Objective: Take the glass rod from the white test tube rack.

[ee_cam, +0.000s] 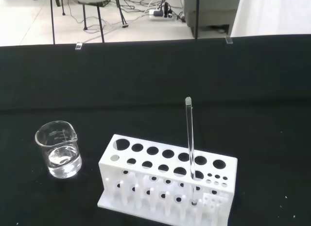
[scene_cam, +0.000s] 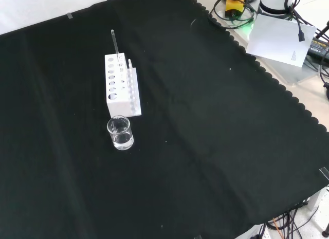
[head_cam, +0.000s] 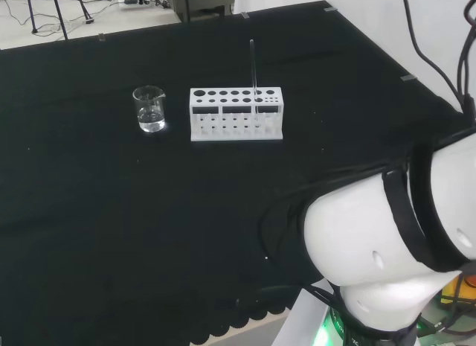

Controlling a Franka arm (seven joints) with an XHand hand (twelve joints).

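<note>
On the black cloth, a thin clear glass rod stands upright in the white rack; hand's state untellable.

Place: a lab.
Signs: test tube rack, glass rod and beaker on a black-clothed tabletop; loose cables on the far floor.

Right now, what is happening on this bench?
Nothing is being handled yet. A glass rod stands upright in a white test tube rack on the black cloth, in a hole near one end of the rack. A small glass beaker with a little clear liquid stands apart from the rack, to its left in the head view. The robot arm is near its base, away from the rack, so the rod has not yet been taken.
</note>
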